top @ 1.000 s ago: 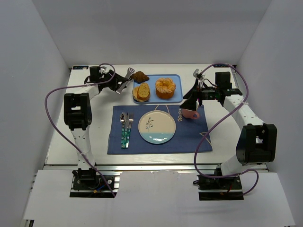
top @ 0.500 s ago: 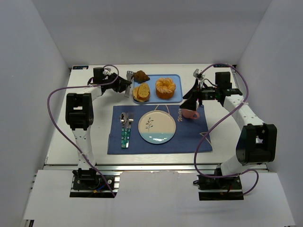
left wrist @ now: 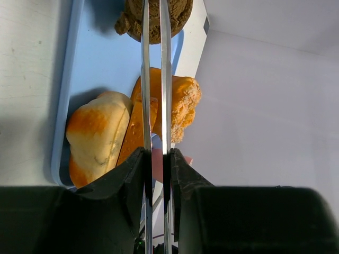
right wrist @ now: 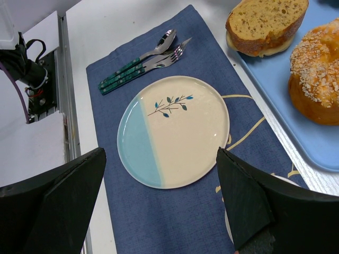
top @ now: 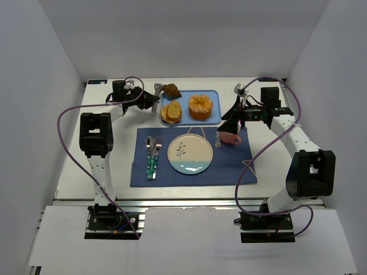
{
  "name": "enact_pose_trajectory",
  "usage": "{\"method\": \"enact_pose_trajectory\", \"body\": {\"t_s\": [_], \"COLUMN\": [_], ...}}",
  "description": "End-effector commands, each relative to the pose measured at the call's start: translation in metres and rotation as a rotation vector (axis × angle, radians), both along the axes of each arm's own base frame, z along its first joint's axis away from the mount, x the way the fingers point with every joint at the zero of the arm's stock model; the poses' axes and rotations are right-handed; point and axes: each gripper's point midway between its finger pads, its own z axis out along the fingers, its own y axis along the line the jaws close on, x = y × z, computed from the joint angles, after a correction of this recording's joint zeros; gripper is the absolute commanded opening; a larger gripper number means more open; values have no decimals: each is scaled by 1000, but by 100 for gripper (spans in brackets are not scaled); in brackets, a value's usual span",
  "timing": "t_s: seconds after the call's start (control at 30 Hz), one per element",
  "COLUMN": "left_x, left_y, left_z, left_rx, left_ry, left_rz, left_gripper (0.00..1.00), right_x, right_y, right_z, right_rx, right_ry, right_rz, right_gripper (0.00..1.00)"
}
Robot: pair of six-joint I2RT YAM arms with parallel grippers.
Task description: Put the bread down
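Note:
On the blue tray (top: 215, 97) (left wrist: 100, 58) at the back lie sliced bread (top: 171, 111) (left wrist: 98, 135) (right wrist: 265, 21), a round seeded bun (top: 200, 106) (right wrist: 318, 79) and a dark brown piece (top: 170, 91) (left wrist: 183, 13). My left gripper (top: 150, 100) (left wrist: 157, 153) is shut on metal tongs (top: 156, 93) (left wrist: 165, 63). Their two arms are squeezed nearly parallel and reach over the slices toward the brown piece; their tips are out of the wrist view. My right gripper (top: 232, 120) (right wrist: 160, 153) hangs open above the pink mug beside the blue-and-cream plate (top: 190, 153) (right wrist: 175, 129), holding nothing.
The plate sits on a navy placemat (top: 229, 166) (right wrist: 159, 222) with a spoon and fork (top: 152, 154) (right wrist: 140, 61) to its left and a pink mug (top: 229, 138) at its right, under the right gripper. White walls close in the table on three sides.
The left gripper has closed on the tongs, pressing their arms from a wide V to nearly parallel, and shifted slightly toward the tray. The right arm has stayed still.

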Motion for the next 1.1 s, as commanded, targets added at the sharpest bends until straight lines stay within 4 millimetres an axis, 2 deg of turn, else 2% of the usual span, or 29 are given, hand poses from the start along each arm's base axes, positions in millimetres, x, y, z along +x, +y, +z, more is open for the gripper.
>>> {"method": "enact_pose_trajectory", "body": {"t_s": [0.0,0.33,0.57,0.67,0.7,0.73,0.87,0.9,1.0,1.03,1.07], "left_x": [0,-15,-40,-72,-88,-106,-177,-205,-247,-268,-279], "left_y": [-2,-5,-8,-13,-14,-16,-21,-21,-22,-22,-22], "left_z": [62,99,132,146,163,150,137,130,125,119,116], "left_rx": [-31,-64,-78,-83,-81,-86,-48,-44,-55,-47,-49], "left_ry": [-149,-237,-321,-353,-389,-357,-326,-310,-294,-282,-276], "left_rz": [-29,-49,-87,-143,-159,-184,-261,-274,-310,-325,-342], "left_gripper": [13,2,0,0,0,0,0,0,0,0,0], "right_x": [-1,-2,-1,-1,-1,-1,2,2,4,4,5], "right_y": [-1,0,-1,-2,-2,-2,-3,-3,-4,-3,-3], "right_z": [15,15,17,20,20,21,26,27,31,32,34], "right_rx": [23,25,23,17,15,14,10,9,7,6,7], "right_ry": [-58,-56,-65,-73,-77,-78,-98,-102,-115,-118,-121], "right_rz": [13,15,13,10,9,8,4,1,-2,-1,-1], "right_gripper": [89,89,89,89,89,89,89,89,89,89,89]}}
